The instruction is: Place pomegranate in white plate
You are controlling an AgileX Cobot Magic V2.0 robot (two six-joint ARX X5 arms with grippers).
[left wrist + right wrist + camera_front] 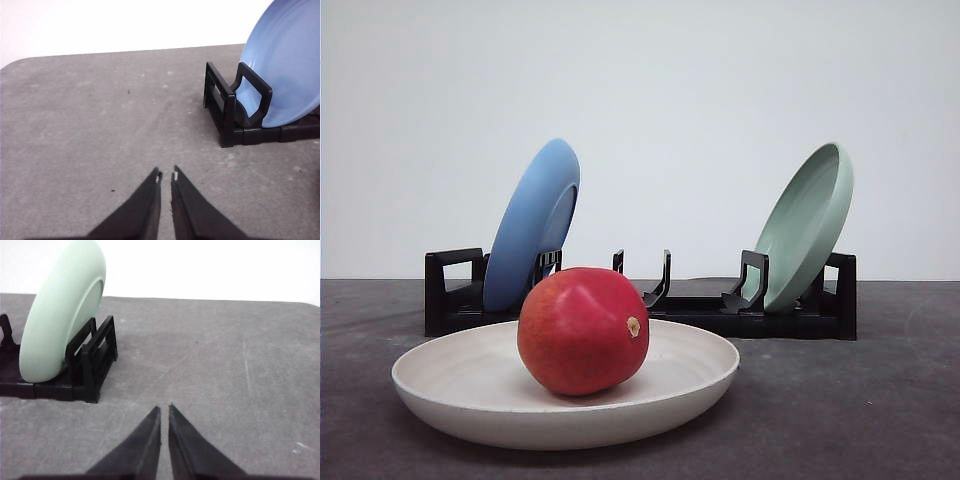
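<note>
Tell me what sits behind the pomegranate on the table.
Behind the pomegranate, which rests in the white plate, a black rack holds a blue plate and a pale green plate on edge. The fruit hides part of the rack's middle.

The red pomegranate (583, 330), tan stem spot facing right, rests inside the wide, shallow off-white plate (450, 385), which lies flat on the tabletop (880, 410).

No readable text or labels.
</note>
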